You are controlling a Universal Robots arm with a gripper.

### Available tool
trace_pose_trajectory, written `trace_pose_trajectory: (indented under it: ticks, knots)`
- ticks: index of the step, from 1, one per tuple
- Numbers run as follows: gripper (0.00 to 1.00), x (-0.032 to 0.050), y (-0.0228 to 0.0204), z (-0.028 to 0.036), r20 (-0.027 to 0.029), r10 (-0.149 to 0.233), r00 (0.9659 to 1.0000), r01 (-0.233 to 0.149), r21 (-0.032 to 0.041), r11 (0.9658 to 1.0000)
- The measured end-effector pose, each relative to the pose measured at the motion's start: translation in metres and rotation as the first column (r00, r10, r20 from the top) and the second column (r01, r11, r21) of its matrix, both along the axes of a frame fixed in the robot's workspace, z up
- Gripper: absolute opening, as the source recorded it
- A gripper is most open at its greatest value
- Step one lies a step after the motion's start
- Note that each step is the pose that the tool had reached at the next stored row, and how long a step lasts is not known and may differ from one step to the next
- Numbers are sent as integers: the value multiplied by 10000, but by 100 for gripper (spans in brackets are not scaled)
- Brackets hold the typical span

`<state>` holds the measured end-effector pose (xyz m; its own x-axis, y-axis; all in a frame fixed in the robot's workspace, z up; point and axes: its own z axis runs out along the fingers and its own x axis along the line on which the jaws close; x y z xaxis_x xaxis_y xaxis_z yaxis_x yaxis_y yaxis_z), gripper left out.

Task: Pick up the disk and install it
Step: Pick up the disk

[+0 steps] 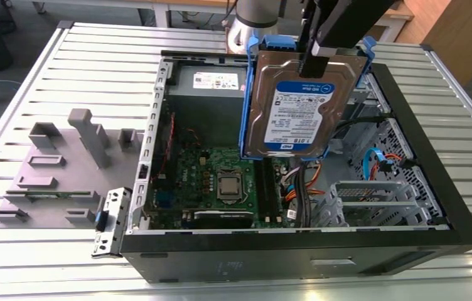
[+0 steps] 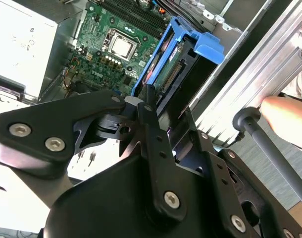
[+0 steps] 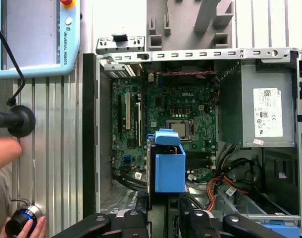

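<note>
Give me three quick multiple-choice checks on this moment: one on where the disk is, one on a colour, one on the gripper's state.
1. Where is the disk relative to the open computer case?
A) seated inside it B) held above it C) lying beside it
2. What colour is the disk's carrier?
A) red B) grey C) blue
3. How are the gripper's jaws?
A) shut on the disk B) open above it C) open beside it

Answers:
1 B, the exterior view shows it hanging upright over the case.
2 C, a blue frame edges the silver drive.
3 A, the jaws clamp its upper edge.
</note>
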<state>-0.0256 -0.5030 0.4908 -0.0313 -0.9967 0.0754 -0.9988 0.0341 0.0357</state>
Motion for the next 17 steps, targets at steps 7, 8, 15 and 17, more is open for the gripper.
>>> trace_pose_trajectory:
  ticks: [7, 8, 15, 17]
  knots:
    - [35, 0, 0, 0, 0, 0, 10000, 0, 24, 10000]
    - [35, 0, 0, 0, -1, -1, 10000, 1, 24, 10000]
    - [35, 0, 0, 0, -1, -1, 10000, 1, 253, 9997]
    - [35, 0, -3, 0, -2, 1, 10000, -1, 493, 9988]
